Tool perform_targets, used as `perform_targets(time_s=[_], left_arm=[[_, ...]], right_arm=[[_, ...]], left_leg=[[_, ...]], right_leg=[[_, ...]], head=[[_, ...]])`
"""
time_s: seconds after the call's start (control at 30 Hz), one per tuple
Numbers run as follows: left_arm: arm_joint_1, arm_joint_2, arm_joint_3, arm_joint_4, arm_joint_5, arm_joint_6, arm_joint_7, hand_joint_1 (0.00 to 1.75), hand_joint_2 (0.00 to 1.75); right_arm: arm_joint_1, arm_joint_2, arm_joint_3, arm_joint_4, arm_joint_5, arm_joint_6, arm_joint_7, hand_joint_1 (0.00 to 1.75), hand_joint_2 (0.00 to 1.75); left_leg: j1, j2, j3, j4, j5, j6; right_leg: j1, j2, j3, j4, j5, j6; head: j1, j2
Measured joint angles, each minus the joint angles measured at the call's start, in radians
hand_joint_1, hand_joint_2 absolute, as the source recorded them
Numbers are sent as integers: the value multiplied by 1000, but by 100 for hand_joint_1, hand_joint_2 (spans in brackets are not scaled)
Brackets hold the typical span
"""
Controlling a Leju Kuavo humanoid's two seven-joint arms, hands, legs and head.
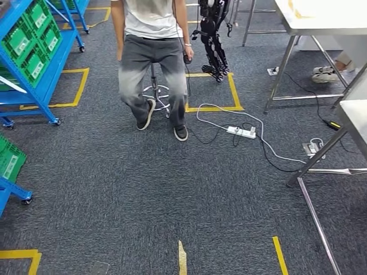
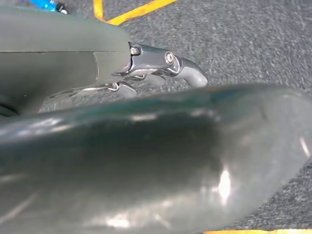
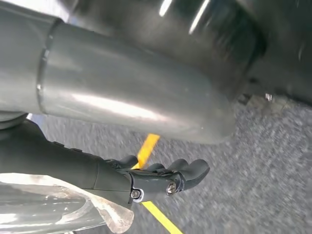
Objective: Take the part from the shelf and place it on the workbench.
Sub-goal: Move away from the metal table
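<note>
Far left in the head view, a blue shelf carries green bins; the part presumably sits in one, though no part can be made out. Right of it, a person sits on a stool, and at far right the workbench rises on steel legs, a power strip and cables lying on the carpet between. Both arms appear to hang at the sides, which would explain why each wrist camera looks at carpet and yellow floor tape. Left wrist view: the left hand has fingers extended and apart, holding nothing. Right wrist view: the right hand is likewise extended and empty, with clear film beside the wrist. Fetching has probably not begun.
</note>
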Motion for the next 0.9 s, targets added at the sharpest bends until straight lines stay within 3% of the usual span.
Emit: perform_targets(time_s=[0.07, 0.1, 0.13, 0.2, 0.27, 0.33, 0.37, 0.43, 0.47, 0.53, 0.57, 0.63, 0.67, 0.73, 0.77, 0.83, 0.87, 0.9], left_arm=[[0, 0, 0, 1, 0, 0, 0, 0, 0], [2, 0, 0, 1, 0, 1, 0, 0, 0], [4, 1, 1, 2, -1, 1, 0, 0, 0], [5, 2, 1, 2, -4, 2, 1, 0, 0], [1, 3, 1, 3, -6, 2, 1, 0, 0], [1, 3, 0, 3, -8, 2, 2, 0, 0], [3, 3, 0, 3, -9, 2, 4, 0, 0], [5, 3, 1, 3, -10, 2, 6, 0, 0], [5, 4, 1, 3, -11, 2, 6, 0, 0], [0, 4, 1, 3, -15, 2, 6, 0, 0], [-1, 4, 1, 3, -17, 2, 6, 0, 0], [1, 6, 1, 3, -17, 2, 6, 0, 0], [3, 6, 1, 3, -18, 2, 7, 0, 0], [2, 8, 1, 3, -20, 3, 6, 0, 0], [-1, 8, 1, 3, -21, 3, 6, 0, 0], [-3, 8, 1, 3, -25, 3, 5, 0, 0], [-2, 8, 1, 3, -26, 3, 4, 0, 0], [-1, 9, 1, 3, -27, 3, 3, 0, 0]], right_arm=[[0, -1, 0, 1, 0, 1, -2, 0, 0], [-1, -1, 0, 0, 0, 1, -2, 0, 0], [-1, -1, 0, 0, -1, 3, -2, 0, 0], [-1, -1, -1, 0, 0, 8, -4, 0, 0], [3, -1, -1, 1, 0, 14, -5, 0, 0], [4, -1, -1, 0, 0, 16, -5, 0, 0], [3, -2, -2, 0, 0, 16, -5, 0, 0], [0, -1, -2, 0, 0, 16, -5, 0, 0], [0, -1, -2, 0, 1, 17, -5, 0, 0], [0, -1, -2, 1, 2, 18, -5, 0, 0], [-1, -1, -2, 1, 3, 19, -5, 0, 0], [-7, -1, -1, 0, 4, 19, -5, 0, 0], [-10, -1, -1, 0, 4, 19, -5, 0, 0], [-11, -1, -1, 0, 4, 19, -5, 0, 0], [-11, -1, -1, 0, 4, 19, -5, 0, 0], [-8, -1, -1, 0, 3, 19, -5, 0, 0], [-6, -1, -1, 0, 3, 20, -6, 0, 0], [-5, -1, -1, 0, 3, 21, -7, 0, 0]], left_leg=[[3, -23, -9, 3, 3, -12], [5, -34, -13, 3, 6, -18], [6, -30, -16, 4, 5, -24], [3, 14, -34, 45, -23, -35], [4, 67, -83, 156, -82, -45], [9, 83, -130, 259, -117, -51], [12, 87, -132, 266, -108, -53], [13, 107, -86, 176, -47, -53], [10, 132, -53, 111, -20, -50], [1, 171, -10, 22, 2, -39], [-3, 175, -6, 9, -2, -33], [-3, 154, -6, 3, -1, -20], [-1, 143, -4, -1, 1, -15], [4, 119, 1, -9, 5, -2], [4, 107, 0, -9, 5, 1], [4, 79, 0, -8, 4, 5], [3, 64, 1, -8, 4, 5], [3, 49, 2, -7, 3, 5]], right_leg=[[0, 23, 21, -39, 3, -4], [0, 13, 25, -44, 4, -7], [0, 0, 27, -47, 7, -12], [-2, -29, 33, -56, 10, -23], [-1, -62, 38, -58, 8, -30], [1, -95, 40, -58, 3, -33], [1, -110, 42, -58, 1, -33], [1, -134, 49, -57, -4, -31], [3, -146, 53, -57, -9, -27], [8, -169, 59, -56, -17, -16], [11, -181, 62, -56, -21, -10], [10, -197, 68, -58, -27, 0], [8, -181, 68, -51, -35, 5], [4, -119, 36, 17, -78, 12], [3, -89, 4, 82, -109, 13], [3, -70, -65, 205, -148, 14], [3, -68, -84, 226, -141, 13], [3, -65, -83, 206, -112, 12]], head=[[-1, 0], [-1, 0], [-1, 0], [-6, 0], [-10, 0], [-10, 0], [-10, 0], [-11, 0], [-11, 0], [-10, 0], [-10, 0], [-10, 0], [-9, 0], [-4, 0], [-1, 0], [0, 0], [0, 0], [0, 0]])
